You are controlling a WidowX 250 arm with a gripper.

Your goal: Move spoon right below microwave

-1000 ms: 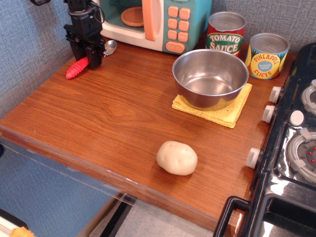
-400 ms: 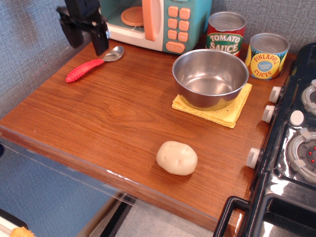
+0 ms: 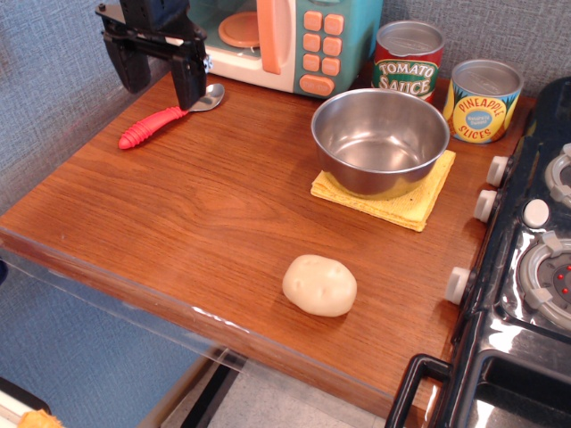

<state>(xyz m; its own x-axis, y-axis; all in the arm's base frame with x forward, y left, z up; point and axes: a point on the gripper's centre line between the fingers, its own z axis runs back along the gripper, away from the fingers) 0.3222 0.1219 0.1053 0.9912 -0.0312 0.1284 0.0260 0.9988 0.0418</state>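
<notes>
The spoon (image 3: 166, 117), with a ribbed red handle and a shiny silver bowl, lies flat on the wooden table at the back left. Its bowl points toward the teal and cream microwave (image 3: 277, 40) and sits just in front of the microwave's lower left corner. My black gripper (image 3: 156, 82) hangs above the spoon with its two fingers spread wide apart. It is open and empty, and its right finger (image 3: 189, 78) stands just left of the spoon's bowl.
A steel bowl (image 3: 380, 140) rests on a yellow cloth (image 3: 419, 204) at the middle right. A tomato sauce can (image 3: 407, 59) and a pineapple can (image 3: 482, 100) stand behind it. A potato (image 3: 319, 285) lies near the front edge. A black toy stove (image 3: 526, 267) borders the right side.
The gripper was half open at the spoon's neck a second ago. It has opened wide and risen. The spoon now lies free on the table.
</notes>
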